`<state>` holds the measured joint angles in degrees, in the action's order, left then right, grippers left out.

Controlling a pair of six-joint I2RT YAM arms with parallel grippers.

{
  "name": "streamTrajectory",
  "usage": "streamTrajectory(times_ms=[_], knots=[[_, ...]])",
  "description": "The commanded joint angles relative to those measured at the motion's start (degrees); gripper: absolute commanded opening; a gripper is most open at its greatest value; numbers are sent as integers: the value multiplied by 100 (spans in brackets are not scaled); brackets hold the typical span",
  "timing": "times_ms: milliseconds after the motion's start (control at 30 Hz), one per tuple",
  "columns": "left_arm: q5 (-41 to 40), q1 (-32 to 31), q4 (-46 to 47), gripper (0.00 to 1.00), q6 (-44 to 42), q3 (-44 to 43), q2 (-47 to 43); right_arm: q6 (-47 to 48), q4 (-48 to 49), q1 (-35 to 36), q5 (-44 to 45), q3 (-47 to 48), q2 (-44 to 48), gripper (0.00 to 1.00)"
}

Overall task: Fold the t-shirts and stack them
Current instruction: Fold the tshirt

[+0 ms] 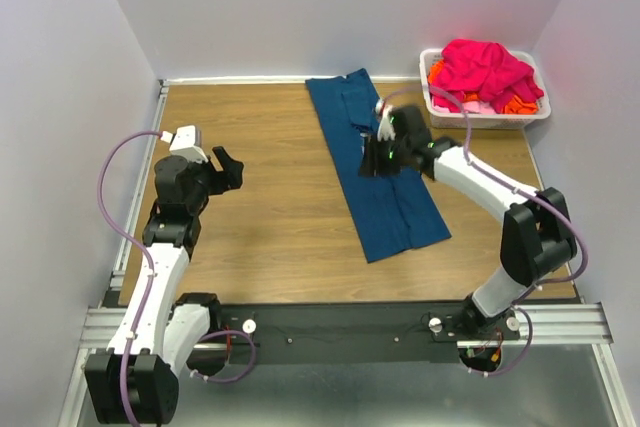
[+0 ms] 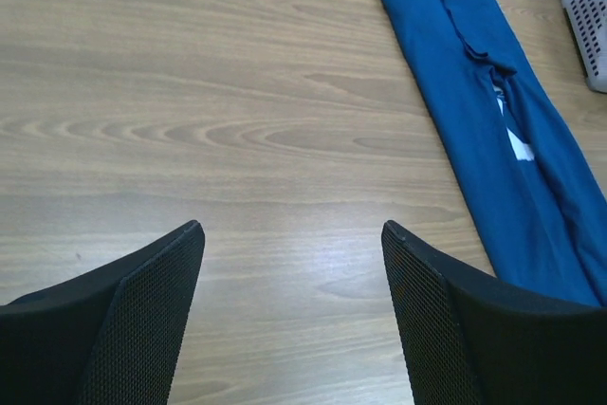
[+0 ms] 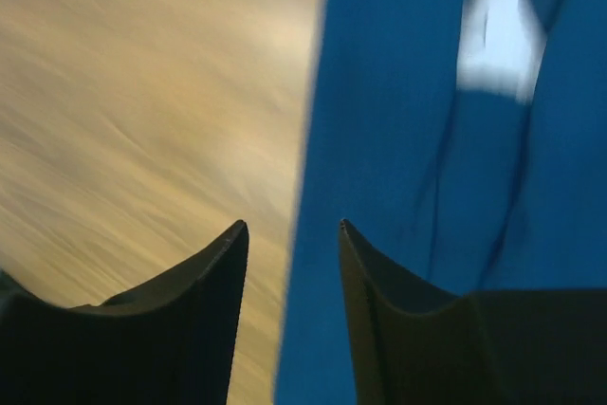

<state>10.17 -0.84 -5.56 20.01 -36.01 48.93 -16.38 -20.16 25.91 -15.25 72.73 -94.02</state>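
Observation:
A dark teal-blue t-shirt (image 1: 375, 172) lies folded into a long strip on the wooden table, running from the back wall toward the front right. A sliver of its pale print shows in the left wrist view (image 2: 517, 144) and the right wrist view (image 3: 503, 30). My right gripper (image 1: 372, 162) is open and hovers over the strip's left edge; in the blurred right wrist view it (image 3: 292, 227) straddles that edge. My left gripper (image 1: 232, 169) is open and empty over bare wood at the left, well clear of the shirt (image 2: 493, 92). Magenta-pink shirts (image 1: 485, 67) and an orange one (image 1: 518, 102) are piled in the basket.
A white plastic basket (image 1: 490, 117) stands at the back right corner, its mesh wall showing in the left wrist view (image 2: 588, 21). Grey walls close in the table on the left, back and right. A black rail (image 1: 340, 332) runs along the front edge.

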Motion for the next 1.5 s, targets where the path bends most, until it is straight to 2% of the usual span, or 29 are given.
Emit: streamTrajectory(times_ms=[0,33,167,333,433,667,833,900,933,1000,1033,1167,1200,1267,1300,1400,1467], knots=[[108,31,143,86,20,6,-234,162,-1464,695,1067,-1049,348,45],[90,31,126,90,47,-11,-252,92,-1508,809,1146,-1181,401,44],[-112,31,143,94,82,41,-375,-225,-1535,1275,1252,-1621,420,34],[-95,31,161,98,82,85,-498,-602,-1526,1794,1454,-1630,-37,34],[2,31,152,98,56,94,-498,-769,-1508,2066,1481,-1508,-641,33],[28,31,82,98,47,103,-586,-823,-1499,2857,972,-393,-1758,33],[327,-65,-198,98,170,24,-577,-928,-1508,3051,813,566,-2094,34],[380,-188,-348,98,231,-29,-577,-963,-1517,3078,813,821,-1998,37],[345,-423,-497,98,266,-38,-586,-1042,-1517,3069,856,831,-1771,38],[82,-784,-647,98,477,-55,-612,-1243,-1578,3043,1294,656,-1402,49],[-32,-1212,-778,97,617,-55,-595,-1306,-1622,2990,1461,542,-974,52],[-235,-2331,-859,94,1346,85,-297,-1587,-1772,2376,1972,-555,241,54],[-314,-2533,-902,94,1583,85,-61,-1596,-1798,2044,2129,-1037,496,56],[-489,-3146,-1016,94,1707,-28,239,-1561,-1877,1647,2114,-1549,866,56],[-760,-3333,-1261,94,1751,-107,571,-1509,-1877,1297,1983,-1995,1181,56],[-973,-3738,-1622,92,1735,-485,1353,-1526,-1895,899,1798,-2508,1464,56],[-973,-3888,-1834,84,1682,-678,1671,-1648,-1912,863,1788,-2842,1579,56]])
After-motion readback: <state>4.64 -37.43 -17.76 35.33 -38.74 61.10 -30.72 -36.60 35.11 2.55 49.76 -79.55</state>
